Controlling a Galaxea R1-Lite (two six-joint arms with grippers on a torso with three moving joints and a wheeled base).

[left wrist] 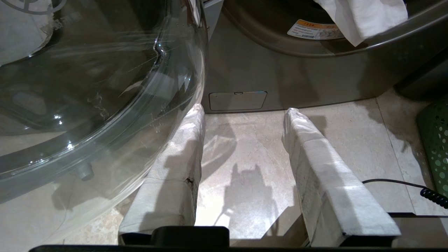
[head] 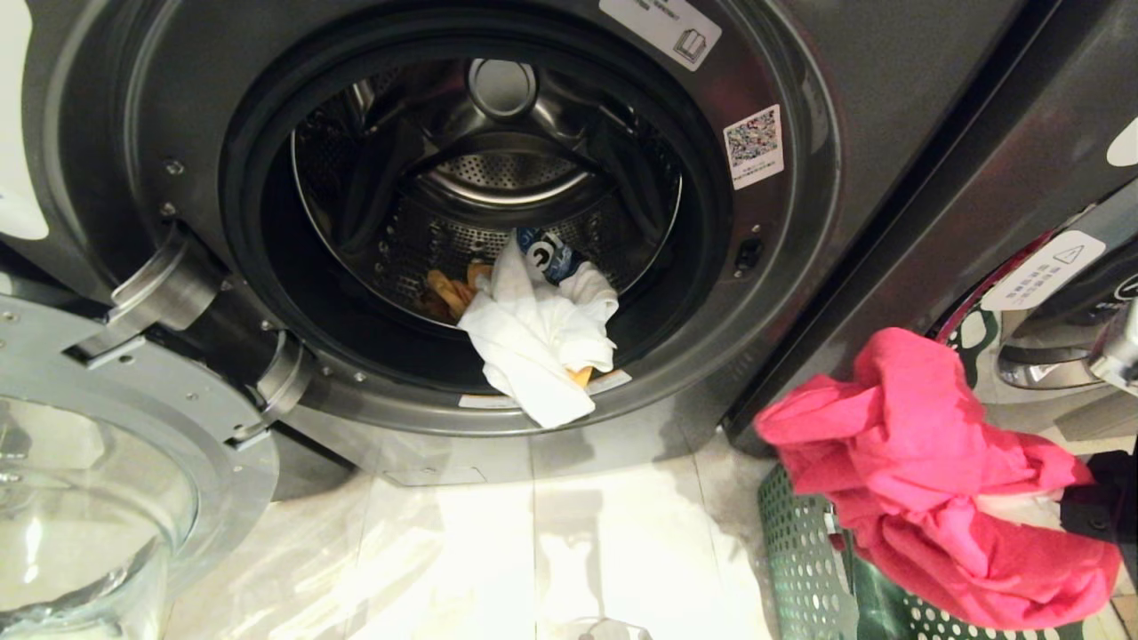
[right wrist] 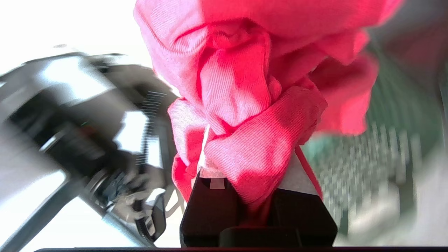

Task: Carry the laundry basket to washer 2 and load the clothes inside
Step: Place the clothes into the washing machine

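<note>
The washer (head: 498, 222) fills the upper half of the head view, its dark grey front cut off at the top so no number shows; the round opening with its black rubber seal gives onto a perforated steel drum. A white garment (head: 538, 342) droops from the drum over the lower lip, soft and creased, and a bit of mustard-yellow cloth (head: 449, 292) peeks out behind it, mostly hidden. The open door (head: 116, 462), a thick clear glass bowl in a grey ring, is cropped at lower left. At lower right the pink garment (head: 933, 471), ribbed and bunched, hangs over the green basket (head: 800, 551), whose holed wall shows only in part at the frame's edge. The right gripper (right wrist: 250, 175) is pinched tight on that pink cloth, its padded fingers nearly buried in the folds; the surroundings in the right wrist view are smeared. The left gripper (left wrist: 243, 115) hangs low over pale glossy floor tiles beside the glass door, its white-wrapped fingers (left wrist: 315, 154) spread apart and holding nothing.
</note>
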